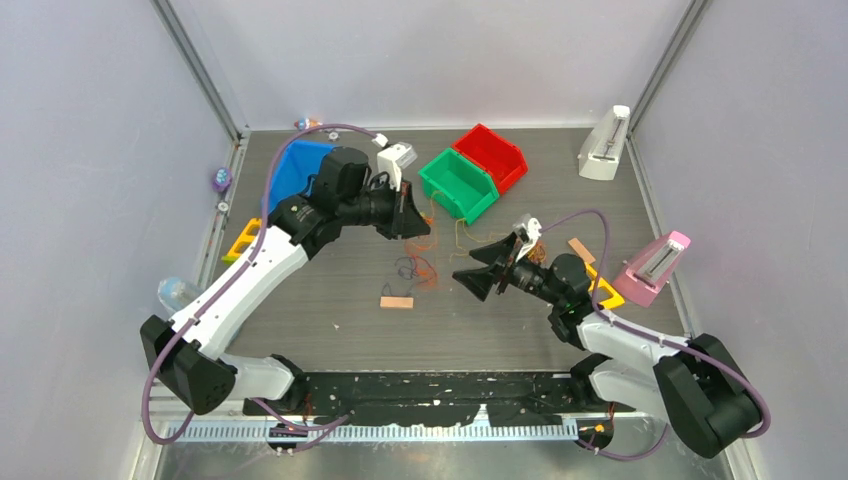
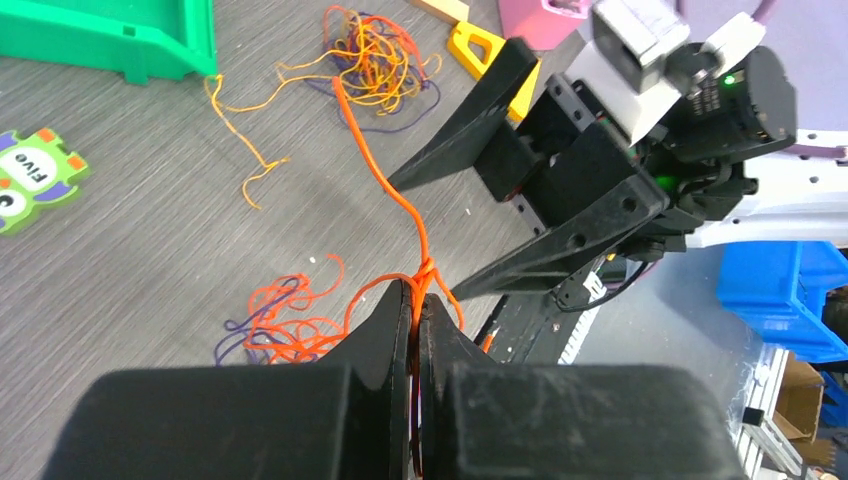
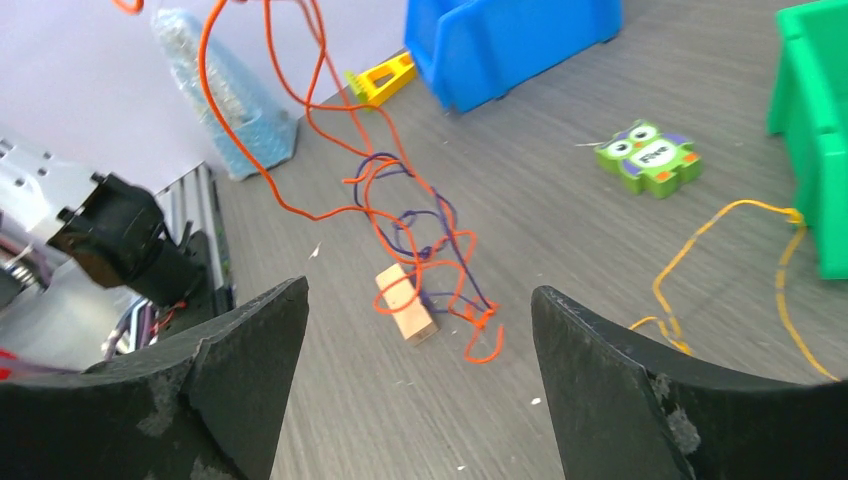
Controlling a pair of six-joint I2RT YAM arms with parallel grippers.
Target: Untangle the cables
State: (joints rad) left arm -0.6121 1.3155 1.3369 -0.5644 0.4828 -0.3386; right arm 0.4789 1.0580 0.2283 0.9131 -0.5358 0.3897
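The left gripper point(image 2: 414, 298) is clamped flat on a thin orange cable point(image 2: 385, 185), holding it off the table above the small pale wooden block point(image 3: 407, 305). From the pinch, one run of that cable drops to a loose tangle of orange and dark purple cables point(image 3: 425, 255) that lies against the block and drapes over it. Another run is a short free end sticking out from the pinch. A second clump of orange, yellow and purple cables point(image 2: 375, 60) lies separately further from the block. A thin yellow cable point(image 3: 730, 215) trails on the table to the right of the block, toward a green plastic bin point(image 3: 815, 130).

The right gripper point(image 1: 468, 268) hovers to the right of the block with its jaws spread wide and nothing between them, facing the tangle.

These cables look very light and limp. They hold curls but have no stiffness, so pulling one probably drags the whole knot and may tip the block. Being thin, a strand calls for a fully closed pinch. A good hold for the right gripper seems to be a single purple loop just above the block, away from the crossings.
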